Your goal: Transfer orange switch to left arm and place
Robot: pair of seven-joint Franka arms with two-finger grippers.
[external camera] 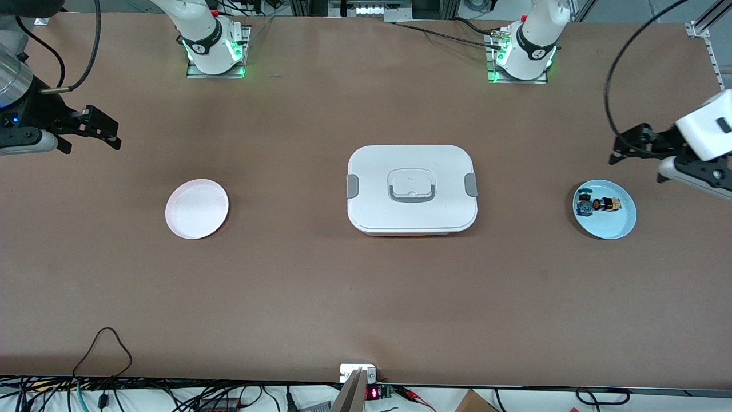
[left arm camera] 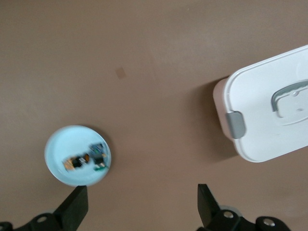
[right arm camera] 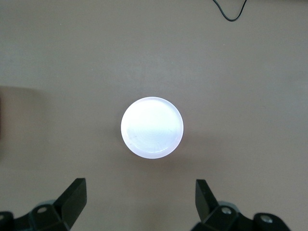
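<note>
Brown table (external camera: 366, 297): orange switch (external camera: 606, 204) on blue plate (external camera: 620, 229) near spread, empty left end effector (external camera: 623, 150).

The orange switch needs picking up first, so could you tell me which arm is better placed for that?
The left. Its open claw hangs near the blue plate holding the orange switch; the right claw waits past the box.

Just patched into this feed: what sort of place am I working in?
Most likely a robotics lab bench: two arm bases bolted to a brown table, loose cables along its edge, and staged props like the white box.
</note>
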